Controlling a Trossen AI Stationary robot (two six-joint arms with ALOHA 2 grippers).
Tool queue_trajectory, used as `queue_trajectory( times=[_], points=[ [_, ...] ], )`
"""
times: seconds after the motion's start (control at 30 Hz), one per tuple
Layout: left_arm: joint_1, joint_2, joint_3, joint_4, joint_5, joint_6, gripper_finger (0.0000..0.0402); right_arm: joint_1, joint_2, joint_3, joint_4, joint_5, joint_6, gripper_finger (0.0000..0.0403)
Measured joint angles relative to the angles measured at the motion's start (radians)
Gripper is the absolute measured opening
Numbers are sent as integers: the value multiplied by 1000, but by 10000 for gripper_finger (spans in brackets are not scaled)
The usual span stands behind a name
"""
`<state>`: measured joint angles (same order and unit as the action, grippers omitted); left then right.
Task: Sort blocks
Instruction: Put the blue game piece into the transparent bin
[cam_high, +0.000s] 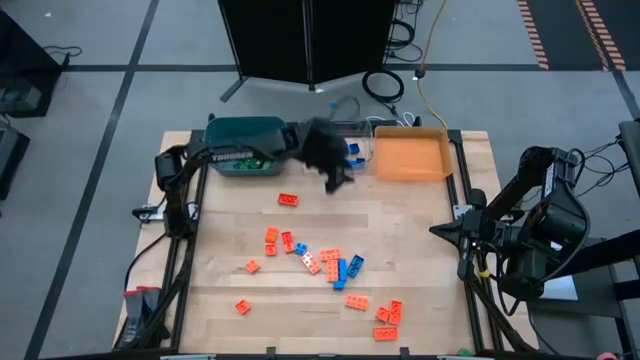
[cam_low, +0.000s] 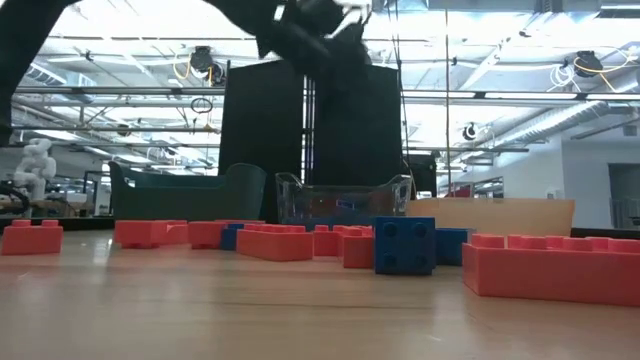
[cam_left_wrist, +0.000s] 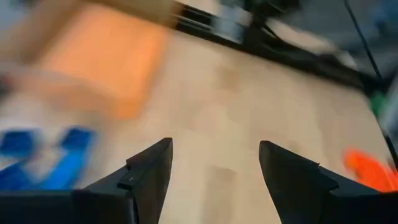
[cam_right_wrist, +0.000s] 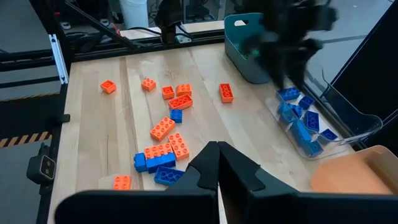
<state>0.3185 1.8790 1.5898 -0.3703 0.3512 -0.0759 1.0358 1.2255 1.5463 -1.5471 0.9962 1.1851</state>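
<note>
The left gripper (cam_high: 338, 180) hangs in the air at the far side of the table (cam_high: 420, 250), just at the near edge of the clear bin (cam_high: 352, 140), its arm stretched across the top of the teal bin (cam_high: 240, 145). Its two dark fingers (cam_left_wrist: 146, 171) stand apart with nothing between them; past them there is bare wood, a smear of orange that looks like the orange bin (cam_left_wrist: 102, 56), and some blue shapes that are probably bricks, though that view is too blurred to be sure. The right gripper (cam_high: 440, 232) waits off at the right edge of the table, its fingers (cam_right_wrist: 233, 168) pressed together and holding nothing. Most of the blocks (cam_high: 330, 265) lie loose on the near half of the tabletop: orange-red ones scattered about, a tight little cluster of orange-red and blue in the middle, a few more orange-red ones toward the near right corner, and one orange-red brick (cam_high: 289, 200) lying alone nearer the bins. Several blue bricks (cam_right_wrist: 301, 121) already sit inside the clear bin, and a bit of green shows in the teal one. The orange bin stands at the far right of the row, just beside the clear one.
</note>
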Motion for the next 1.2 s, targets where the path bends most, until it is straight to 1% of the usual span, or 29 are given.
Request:
queue_trajectory(
  times=[0.17,0.3,0.4,0.43,0.53,0.6,0.73,0.8,0.97,1.03,1.1,1.2],
  points=[
    [-167,16,0,10,-9,109,244,0,0,0,0,0,0,0],
    [-272,58,-2,25,-123,111,244,0,0,0,0,1,-14,0],
    [-320,79,-2,19,-180,110,244,0,0,0,0,0,-21,0],
    [-333,85,0,-3,-195,110,244,0,0,0,0,0,-22,0],
    [-359,98,-4,-137,-214,101,244,0,0,0,0,-2,-21,0],
    [-363,96,-27,-162,-212,84,244,0,0,0,0,-4,-21,0],
    [-359,43,-105,-189,-189,87,244,0,0,0,-1,-5,-22,0],
    [-362,8,-156,-242,-184,117,244,0,0,0,-1,-8,-22,0],
    [-380,-103,-335,-262,-182,158,244,0,0,0,-5,-8,-26,0],
    [-390,-153,-408,-218,-197,161,244,0,0,0,-8,-8,-26,0],
    [-399,-177,-466,-199,-214,152,244,0,0,0,-12,-6,-26,0],
    [-406,-202,-536,-115,-232,135,244,0,0,0,-17,-3,-26,0]
  ],
)
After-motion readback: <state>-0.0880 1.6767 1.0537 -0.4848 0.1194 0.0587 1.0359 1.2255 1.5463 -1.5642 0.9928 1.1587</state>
